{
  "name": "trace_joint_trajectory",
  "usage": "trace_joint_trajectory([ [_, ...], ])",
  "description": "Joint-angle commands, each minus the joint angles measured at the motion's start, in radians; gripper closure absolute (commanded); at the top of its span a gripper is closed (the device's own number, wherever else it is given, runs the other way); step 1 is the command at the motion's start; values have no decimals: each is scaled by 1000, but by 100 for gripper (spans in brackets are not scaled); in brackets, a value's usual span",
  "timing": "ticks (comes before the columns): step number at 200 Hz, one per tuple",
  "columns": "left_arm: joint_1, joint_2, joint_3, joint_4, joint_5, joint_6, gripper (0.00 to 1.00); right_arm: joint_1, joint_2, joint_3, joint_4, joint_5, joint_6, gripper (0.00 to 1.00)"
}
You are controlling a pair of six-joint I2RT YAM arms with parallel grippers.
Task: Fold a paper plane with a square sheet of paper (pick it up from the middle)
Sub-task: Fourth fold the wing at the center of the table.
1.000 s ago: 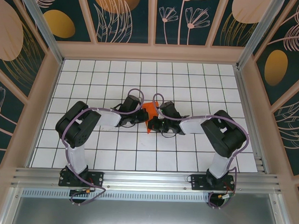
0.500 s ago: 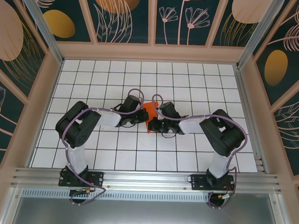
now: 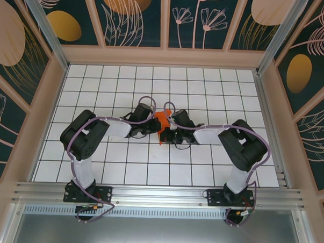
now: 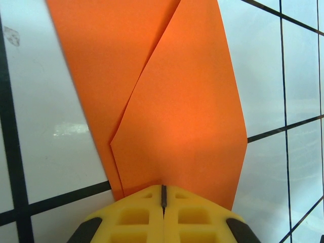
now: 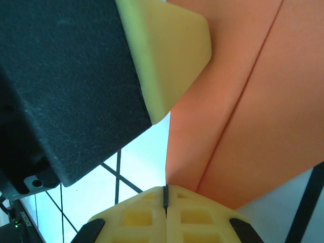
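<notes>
Left gripper: my left gripper [image 4: 163, 195] sits at the bottom centre of the left wrist view, its yellow fingers pressed together with only a thin dark seam between them.
Left hold: the tips meet the near edge of the paper; I cannot tell whether any of it is pinched.
Right gripper: my right gripper [image 5: 165, 195] is at the bottom centre of the right wrist view, closed just as tightly.
Right hold: its tips touch the lower edge of the paper; I cannot tell whether it has a grip.
Orange paper: the orange paper [image 4: 177, 101] is partly folded and runs up from my left tips to the top of the frame, one layer lying over another with a slanted edge between them.
Paper from above: it shows at the centre of the frame, between my two wrists, on the white tiled table [image 3: 99, 92].
Neighbour: one left fingertip [image 5: 167, 55] shows at the upper left of the right wrist view, just beside the paper.
</notes>
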Motion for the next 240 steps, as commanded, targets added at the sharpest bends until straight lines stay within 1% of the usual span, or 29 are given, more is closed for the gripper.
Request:
trace_joint_trajectory([
  [1, 2, 37, -13, -62, -24, -7, 100, 18, 1, 12, -38, -30, -11, 96],
  [62, 3, 41, -14, -63, -26, -7, 100, 33, 24, -36, -79, -26, -21, 96],
  [90, 1, 40, -16, -64, -28, -6, 100, 34, 35, -27, -116, -9, -36, 96],
  [157, 1, 40, -13, -68, -30, -7, 100, 35, -46, 3, -83, -36, -22, 96],
  [240, 2, 43, -10, -68, -27, -5, 100, 53, 29, -22, -87, -46, -19, 96],
])
